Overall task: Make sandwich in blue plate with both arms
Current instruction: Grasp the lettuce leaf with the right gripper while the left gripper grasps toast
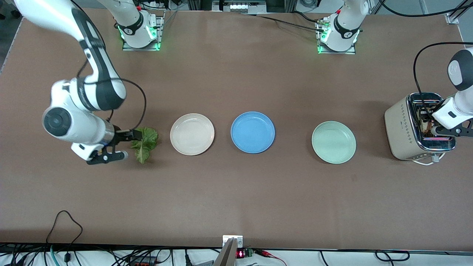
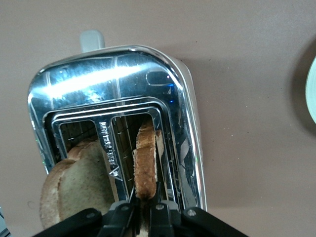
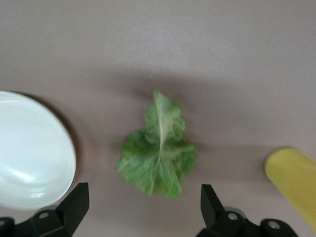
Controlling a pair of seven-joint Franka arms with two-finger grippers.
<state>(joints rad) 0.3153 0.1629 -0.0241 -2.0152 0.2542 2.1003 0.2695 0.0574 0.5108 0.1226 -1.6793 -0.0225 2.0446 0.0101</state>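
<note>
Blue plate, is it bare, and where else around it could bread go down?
The blue plate is bare, as are the cream plate and mint plate beside it. Open table lies between blue and mint plates. Crowded: the toaster, where the left pincer grips a bread slice, and the lettuce under the open right pincer.

This is a robotics lab set up as a mock kitchen, not a home. Two white robot arms (image 1: 88, 85) (image 1: 458, 92) are bolted on metal base plates at the brown table's (image 1: 236, 192) twelve o'clock edge, green status lights glowing at their feet. Black cables (image 1: 111, 256) tangle along the six o'clock edge, and the toaster (image 1: 406, 129) and plates are laid in a staged row.
</note>
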